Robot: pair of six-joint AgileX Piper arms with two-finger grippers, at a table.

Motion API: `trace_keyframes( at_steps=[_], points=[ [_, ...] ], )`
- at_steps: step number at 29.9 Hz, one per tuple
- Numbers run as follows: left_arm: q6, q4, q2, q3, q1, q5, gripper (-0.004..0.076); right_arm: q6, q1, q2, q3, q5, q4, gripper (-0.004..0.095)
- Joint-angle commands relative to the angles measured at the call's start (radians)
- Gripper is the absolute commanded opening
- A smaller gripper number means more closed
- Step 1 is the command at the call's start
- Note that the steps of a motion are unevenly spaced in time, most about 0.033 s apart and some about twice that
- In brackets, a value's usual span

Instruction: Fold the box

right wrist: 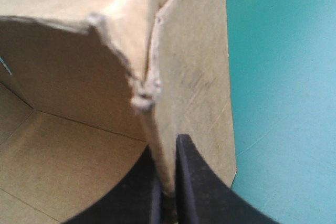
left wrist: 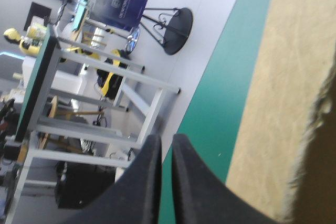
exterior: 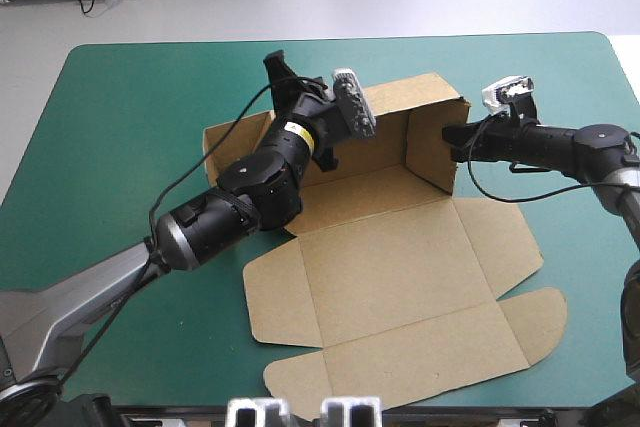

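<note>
Teal-green cover [exterior: 120, 147] carries the box [exterior: 400, 267] at its middle: a brown cut sheet, mostly flat, lid panels and flaps spread toward the near edge. The box's far wall and right side wall stand raised, meeting at the far right corner. Left arm [exterior: 230, 207] reaches diagonally across the box's left side, forearm over the cover left of the box, wrist above the far wall. Right arm [exterior: 570, 142] lies level, extended toward the box's right wall from outside. Left gripper [exterior: 275, 65] points past the far wall; its black fingers are nearly together, a thin slit with nothing in it, board just beside. Right gripper [exterior: 452, 139] pinches the right wall's upright edge, fingers [right wrist: 191, 182] on either face.
</note>
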Motion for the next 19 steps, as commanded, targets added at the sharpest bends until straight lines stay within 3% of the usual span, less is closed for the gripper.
trace_keyframes(
  at_steps=[1,6,10,16,19],
  points=[
    [-0.02,0.066,-0.047,-0.026,0.088,0.023,-0.0001,0.051,0.06,-0.041,-0.017,0.0,0.0,-0.0009],
    [-0.049,0.033,-0.055,-0.026,0.287,0.044,-0.0001,0.142,0.139,-0.077,-0.045,-0.087,-0.024,-0.0008],
    [-0.049,-0.136,-0.077,-0.026,0.473,0.027,-0.0001,0.307,0.179,-0.116,-0.137,-0.122,-0.129,-0.0003],
    [-0.025,-0.42,-0.085,-0.037,0.75,0.031,-0.0001,0.741,0.239,-0.178,-0.302,-0.058,-0.572,-0.0003],
    [0.059,-0.595,-0.085,-0.037,0.856,0.031,-0.0001,0.943,0.272,-0.193,-0.366,0.079,-0.765,-0.0003]
  ],
)
